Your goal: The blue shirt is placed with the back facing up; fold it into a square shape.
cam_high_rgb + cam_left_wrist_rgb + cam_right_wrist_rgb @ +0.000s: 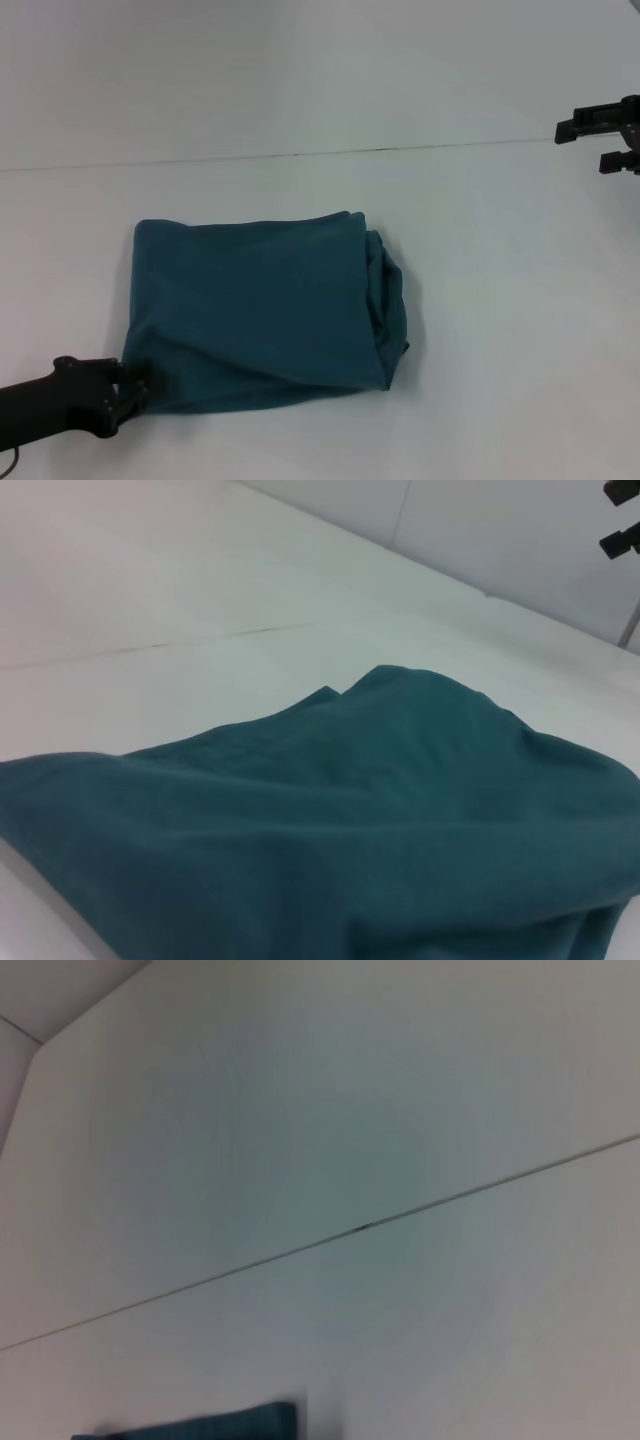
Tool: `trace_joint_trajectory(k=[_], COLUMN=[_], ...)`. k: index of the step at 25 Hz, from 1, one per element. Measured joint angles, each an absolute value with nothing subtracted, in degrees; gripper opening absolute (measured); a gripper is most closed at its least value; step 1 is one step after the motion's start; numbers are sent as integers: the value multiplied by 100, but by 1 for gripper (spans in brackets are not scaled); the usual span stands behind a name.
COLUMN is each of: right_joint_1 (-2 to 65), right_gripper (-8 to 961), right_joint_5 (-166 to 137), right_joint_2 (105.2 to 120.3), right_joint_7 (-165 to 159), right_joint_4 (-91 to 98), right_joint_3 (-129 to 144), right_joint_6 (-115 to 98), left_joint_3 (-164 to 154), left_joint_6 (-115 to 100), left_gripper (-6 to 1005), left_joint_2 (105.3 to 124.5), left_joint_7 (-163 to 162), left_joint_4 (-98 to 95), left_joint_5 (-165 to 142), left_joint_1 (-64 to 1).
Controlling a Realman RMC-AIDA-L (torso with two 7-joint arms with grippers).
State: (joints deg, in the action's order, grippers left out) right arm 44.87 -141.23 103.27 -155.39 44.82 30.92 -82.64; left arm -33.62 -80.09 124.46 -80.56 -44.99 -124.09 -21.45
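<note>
Left gripper [132,388], low at the near left of the head view, against the near left corner of the blue shirt [265,310]; black fingers in contact with the cloth edge, though whether pinched on the fabric or merely resting beside it could not be told. Black left arm trailing off toward the lower left edge. Right gripper [612,136] far off at the right edge, raised and well apart from the shirt, two dark fingers apart with a visible gap between them, nothing held. Counted: two grippers, one shirt, one table [480,380]. Shirt folded into a roughly square bundle, lying left of centre on the white tabletop, top layer smooth with shallow creases running toward the near left corner. Right side of the bundle thicker, several layers bunched and rumpled along that edge; far left corner fairly crisp, near edge slightly curved. From the left wrist view, seen only as a broad expanse of teal fabric [330,830] close up, rising to a soft peak, with the right gripper's dark tips [620,515] small in the far corner. From the right wrist view, only a sliver of teal cloth [215,1422] at the lower edge, beyond it bare white tabletop crossed by a thin dark seam [360,1228].
</note>
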Motion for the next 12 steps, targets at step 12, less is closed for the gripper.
trace_joint_trajectory(k=[12], right_joint_1=[4479], right_gripper=[941], right_joint_5=[-14094], right_joint_2=[10318], right_joint_7=[-15539], right_joint_4=[4483], right_joint_3=[3075], right_joint_6=[-8245], left_joint_3=[-3349], left_joint_6=[-8063], left_gripper=[98], left_joint_2=[12431], left_joint_7=[-8064], left_joint_4=[-4513], left_joint_5=[-12333], left_joint_1=[-2152])
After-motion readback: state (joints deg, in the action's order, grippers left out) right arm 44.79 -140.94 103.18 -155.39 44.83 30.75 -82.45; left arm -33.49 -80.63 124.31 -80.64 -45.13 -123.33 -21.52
